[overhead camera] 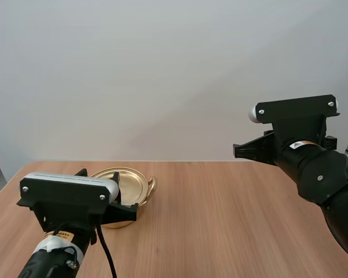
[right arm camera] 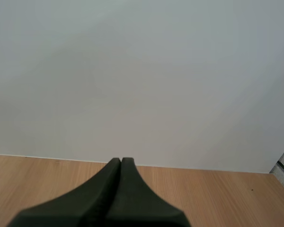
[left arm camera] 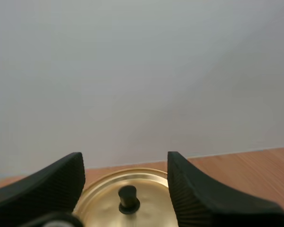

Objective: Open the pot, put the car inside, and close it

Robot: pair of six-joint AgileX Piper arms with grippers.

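With my left pincer (left arm camera: 125,165) wide open and empty, lined up on the knob (left arm camera: 128,198) of the lidded pot (overhead camera: 129,186) at lower left of the counter (overhead camera: 232,220), I'd back away from the knob, while my right pincer (right arm camera: 120,163) hangs closed on nothing.

A light-brown wooden surface (overhead camera: 220,231) with fine grain stretches back to meet a plain, pale grey wall (overhead camera: 162,69). The smooth wall rises behind the whole width of the surface. The light is soft and even.
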